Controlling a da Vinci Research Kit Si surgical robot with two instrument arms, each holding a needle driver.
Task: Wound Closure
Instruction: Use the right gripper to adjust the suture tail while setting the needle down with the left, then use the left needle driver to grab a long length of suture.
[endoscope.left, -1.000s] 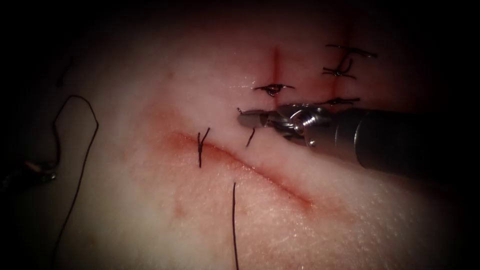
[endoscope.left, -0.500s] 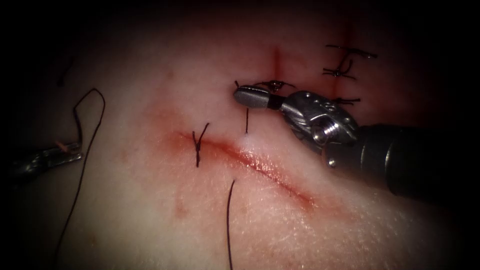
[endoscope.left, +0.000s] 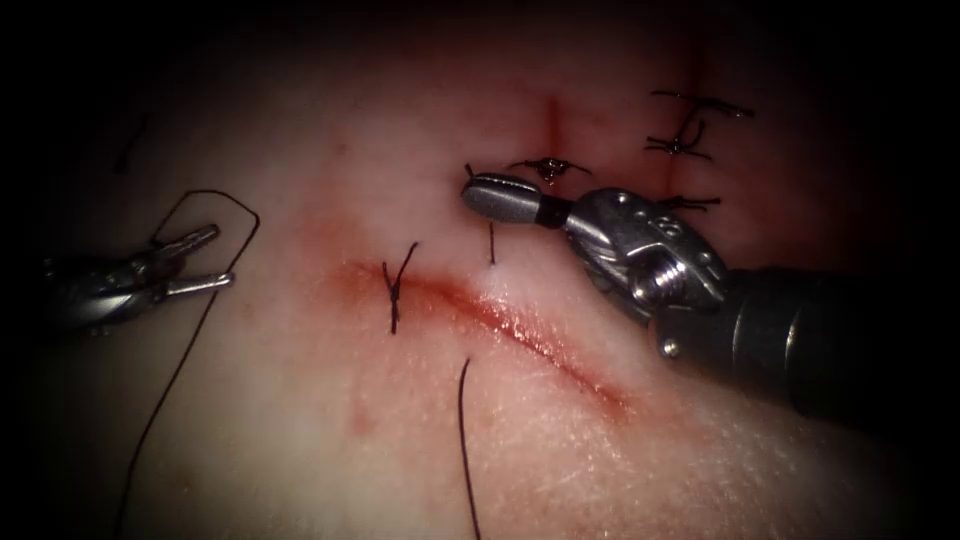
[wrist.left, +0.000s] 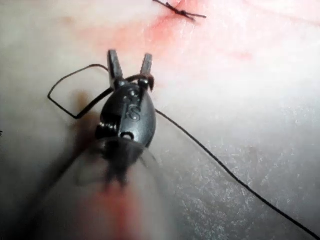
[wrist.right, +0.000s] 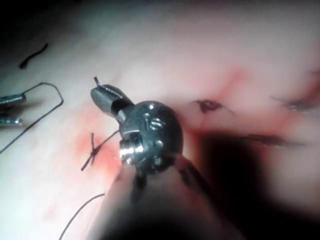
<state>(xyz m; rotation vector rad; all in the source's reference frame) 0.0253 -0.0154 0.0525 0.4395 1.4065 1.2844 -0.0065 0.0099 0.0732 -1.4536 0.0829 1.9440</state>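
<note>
Right steel needle driver (endoscope.left: 478, 193), centre frame, clamped on short dark thread end (endoscope.left: 491, 243) just above the red cut (endoscope.left: 520, 335); left steel driver (endoscope.left: 205, 260), far left, spread empty beside looped thread (endoscope.left: 215, 200). No legible markings.

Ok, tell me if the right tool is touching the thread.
Touching. The endoscope view shows the right tool shut on the thread, which runs down to the tissue.

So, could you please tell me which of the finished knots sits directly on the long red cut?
The knot with upturned ends, left of the right hand; the others sit above on the tissue, away from this cut.
</note>
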